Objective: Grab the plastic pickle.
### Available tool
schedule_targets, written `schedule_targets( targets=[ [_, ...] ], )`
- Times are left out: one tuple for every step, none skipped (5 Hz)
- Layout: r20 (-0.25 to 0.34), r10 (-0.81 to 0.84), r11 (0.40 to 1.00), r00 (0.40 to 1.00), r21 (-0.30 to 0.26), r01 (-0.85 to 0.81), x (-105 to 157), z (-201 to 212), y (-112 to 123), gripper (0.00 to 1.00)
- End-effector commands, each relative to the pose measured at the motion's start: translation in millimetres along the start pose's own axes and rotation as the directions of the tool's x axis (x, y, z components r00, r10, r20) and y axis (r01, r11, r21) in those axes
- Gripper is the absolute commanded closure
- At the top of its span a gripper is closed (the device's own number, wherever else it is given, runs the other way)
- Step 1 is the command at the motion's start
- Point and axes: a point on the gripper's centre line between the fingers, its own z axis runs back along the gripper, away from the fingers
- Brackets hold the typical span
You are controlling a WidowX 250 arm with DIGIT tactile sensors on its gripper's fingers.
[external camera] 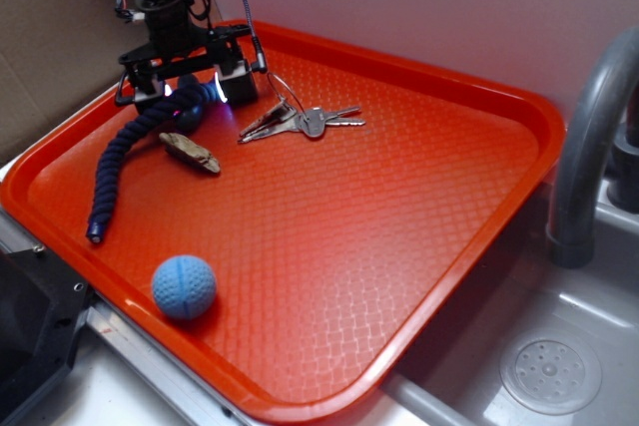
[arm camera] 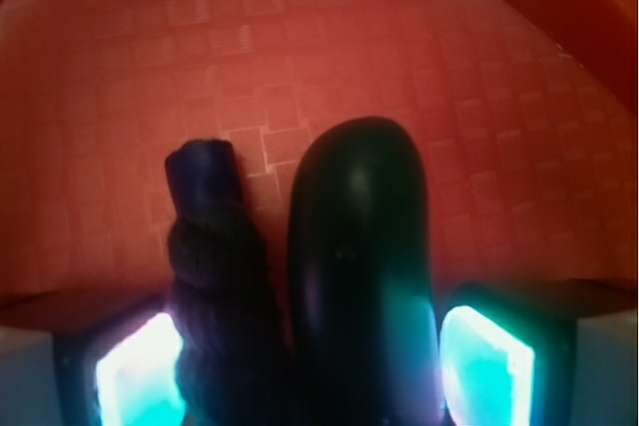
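The plastic pickle [arm camera: 359, 266] is a smooth dark blue-green oblong lying on the orange tray [arm camera: 300, 37], between my two lit pads. In the exterior view only a dark bit of the pickle [external camera: 190, 113] shows under the fingers at the tray's far left. My gripper [arm camera: 315, 376] is lowered to the tray with its jaws apart on either side of the pickle. The end of the navy braided rope [arm camera: 215, 246] also lies between the jaws, pressed against the pickle's left side. The right pad [arm camera: 487, 366] is almost at the pickle's side. The left pad [arm camera: 140, 376] is at the rope.
The rope [external camera: 120, 152] curves toward the tray's left rim. A brown wood-like sliver [external camera: 190, 152] lies just in front of the gripper [external camera: 190, 97]. Keys [external camera: 300, 122] lie to its right and a light blue ball [external camera: 184, 286] near the front rim. A faucet [external camera: 589, 147] and a sink stand right of the tray [external camera: 449, 246].
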Motion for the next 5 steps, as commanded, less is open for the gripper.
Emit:
schedule_targets(
  targets=[
    [0.025,-0.096,0.964,0.995,-0.247,0.099,-4,94,25,0.00],
    [0.029,-0.025,0.959,0.999,-0.281,0.032,10,116,35,0.00],
    [0.036,0.015,0.965,0.999,-0.263,-0.005,17,112,39,0.00],
    [0.046,0.020,0.969,0.999,-0.246,-0.009,18,108,40,0.00],
    [0.056,0.021,0.976,0.998,-0.216,-0.008,22,100,41,0.00]
  ],
)
